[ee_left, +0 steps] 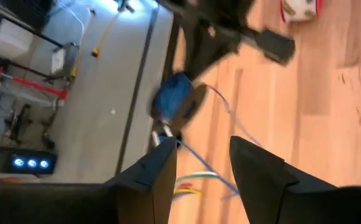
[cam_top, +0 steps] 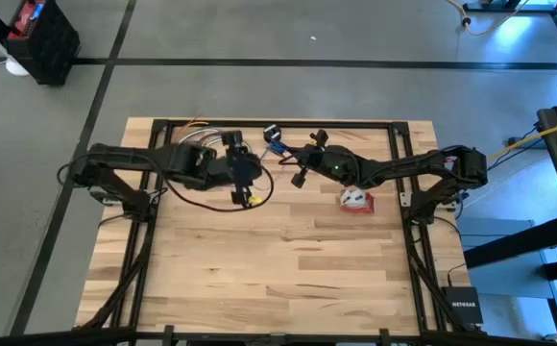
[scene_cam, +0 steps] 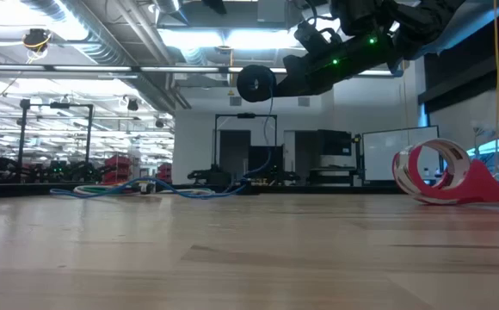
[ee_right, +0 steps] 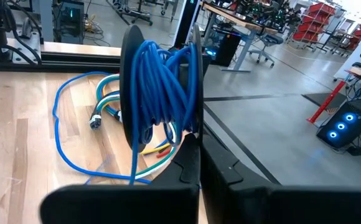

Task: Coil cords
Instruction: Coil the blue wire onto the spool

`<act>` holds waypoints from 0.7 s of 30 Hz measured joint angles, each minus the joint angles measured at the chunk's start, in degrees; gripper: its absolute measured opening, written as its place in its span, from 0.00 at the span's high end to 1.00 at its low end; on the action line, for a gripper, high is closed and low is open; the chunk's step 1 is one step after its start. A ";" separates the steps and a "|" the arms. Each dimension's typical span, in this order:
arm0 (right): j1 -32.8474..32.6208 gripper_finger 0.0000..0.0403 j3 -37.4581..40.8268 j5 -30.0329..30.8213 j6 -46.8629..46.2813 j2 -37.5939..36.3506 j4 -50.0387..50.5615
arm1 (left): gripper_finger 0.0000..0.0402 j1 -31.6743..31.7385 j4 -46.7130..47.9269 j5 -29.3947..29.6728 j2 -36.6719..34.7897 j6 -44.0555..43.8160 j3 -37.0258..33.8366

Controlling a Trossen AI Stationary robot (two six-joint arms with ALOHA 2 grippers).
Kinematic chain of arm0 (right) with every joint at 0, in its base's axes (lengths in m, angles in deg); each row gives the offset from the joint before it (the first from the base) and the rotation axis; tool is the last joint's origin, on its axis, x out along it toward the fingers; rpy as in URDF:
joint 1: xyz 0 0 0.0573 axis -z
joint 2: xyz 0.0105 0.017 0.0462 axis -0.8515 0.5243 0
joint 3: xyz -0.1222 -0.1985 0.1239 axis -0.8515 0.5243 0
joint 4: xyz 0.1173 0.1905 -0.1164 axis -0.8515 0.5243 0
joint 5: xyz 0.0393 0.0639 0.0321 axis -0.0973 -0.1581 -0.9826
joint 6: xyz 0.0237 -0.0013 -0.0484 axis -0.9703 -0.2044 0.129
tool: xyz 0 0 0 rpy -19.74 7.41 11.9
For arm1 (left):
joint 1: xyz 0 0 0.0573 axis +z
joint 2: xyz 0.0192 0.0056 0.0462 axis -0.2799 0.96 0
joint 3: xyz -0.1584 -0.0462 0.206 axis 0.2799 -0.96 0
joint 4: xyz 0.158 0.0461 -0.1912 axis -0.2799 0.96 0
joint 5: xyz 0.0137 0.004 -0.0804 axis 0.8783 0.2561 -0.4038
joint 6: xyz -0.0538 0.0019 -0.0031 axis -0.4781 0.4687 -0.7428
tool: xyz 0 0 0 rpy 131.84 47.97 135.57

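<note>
Roughly halfway: blue cord (ee_right: pixel 159 81) mostly wound on a black spool (ee_right: pixel 131 93), pinched in the closed right gripper (cam_top: pixel 298 165) above the far edge. Loose loops (ee_right: pixel 75 124) still trailing on the table (cam_top: pixel 288 259). Left gripper (ee_left: pixel 199 168) open, empty, nearby. Red-and-white tape dispenser at right.

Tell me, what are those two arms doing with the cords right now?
Right gripper shut on black spool of blue cord, held above table. Left gripper open, empty, facing the spool. Loose cord trails on table. Red-and-white tape dispenser untouched.

Spool (ee_left: pixel 175 99) blurred (left wrist view)
</note>
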 joint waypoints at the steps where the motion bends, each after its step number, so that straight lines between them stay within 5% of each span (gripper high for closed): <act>1: 0.00 1.00 0.00 -0.01 0.00 0.00 -0.01 | 0.64 -0.01 -1.59 -0.08 -0.72 -0.78 -2.88; 5: 0.00 1.00 0.00 -0.09 0.02 0.00 -0.10 | 0.64 -0.02 -19.32 -0.65 -4.47 -1.01 -19.07; 12: 0.00 1.00 0.02 -1.06 0.02 0.00 -0.23 | 0.64 5.38 -67.15 -8.79 -5.99 -1.47 -49.85; 15: 0.00 1.00 0.02 -1.06 0.35 0.00 -0.44 | 0.64 10.28 -76.83 -13.66 -0.86 -5.37 -54.95; 21: 0.00 1.00 0.02 -1.06 1.27 0.00 -0.47 | 0.64 15.52 -77.93 -18.62 11.29 -8.22 -52.22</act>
